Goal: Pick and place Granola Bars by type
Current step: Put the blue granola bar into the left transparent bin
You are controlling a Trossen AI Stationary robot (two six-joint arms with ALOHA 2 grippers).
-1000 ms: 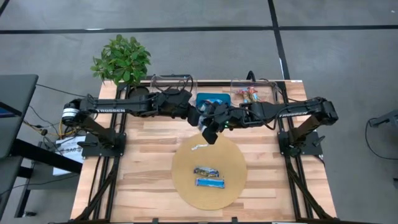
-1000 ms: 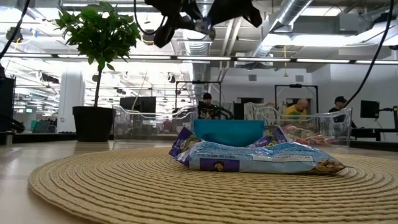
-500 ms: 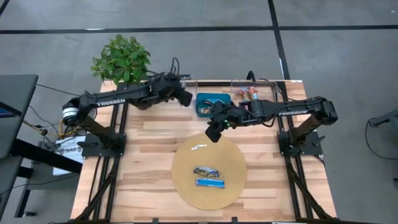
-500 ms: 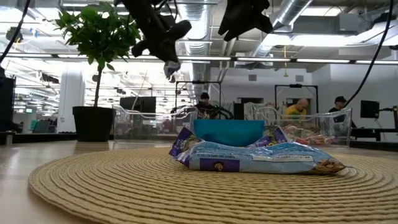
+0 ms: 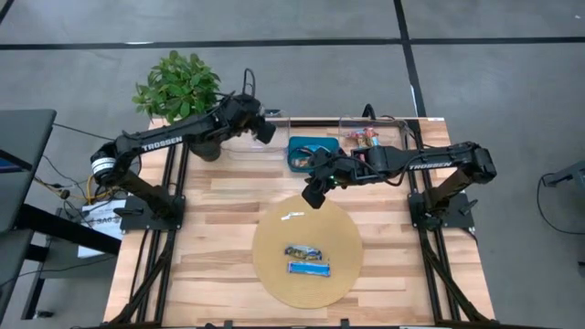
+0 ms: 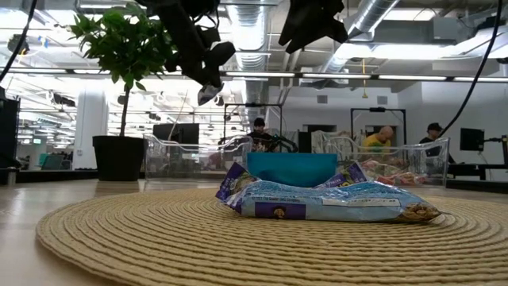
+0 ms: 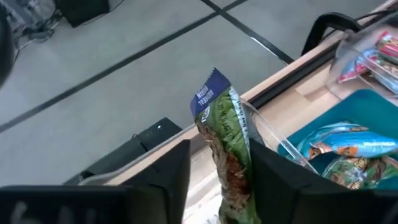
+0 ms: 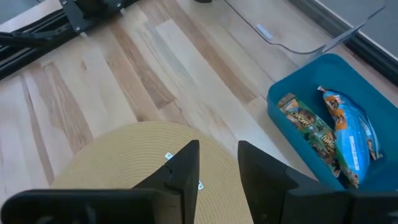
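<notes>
My left gripper (image 5: 265, 131) is opening to let go of a granola bar with a green-and-blue wrapper (image 7: 224, 143). It is raised above the clear bin (image 5: 256, 123) at the table's far left. My right gripper (image 5: 313, 194) is open and empty, raised above the far edge of the round woven mat (image 5: 274, 239). Two bars lie flat on the mat: a blue-and-tan one (image 5: 303, 251) and a bright blue one (image 5: 309, 268). The teal tray (image 8: 292, 93) holds a few more bars (image 8: 343, 132). Red bars lie in the clear bin at the far right (image 5: 367, 137). The bar's middle (image 7: 229, 165) is loose between my left gripper's two parted fingers (image 7: 168, 174). The bar lies along the fingers, and its blue sealed end (image 7: 210, 94) sticks out past the fingertips. The fingers slant downward, and the bar (image 6: 209, 94) is lifted clear of everything.
A potted plant (image 5: 178, 87) stands at the table's far left corner, close to my left arm. A small white scrap (image 5: 292, 216) lies on the mat's far part. Bare wooden table (image 5: 210, 265) lies left and right of the mat.
My left gripper has carried the bar from beside my right gripper, near the teal tray, toward the table's far left. It is now over the left clear bin, and the bar is being let go.
</notes>
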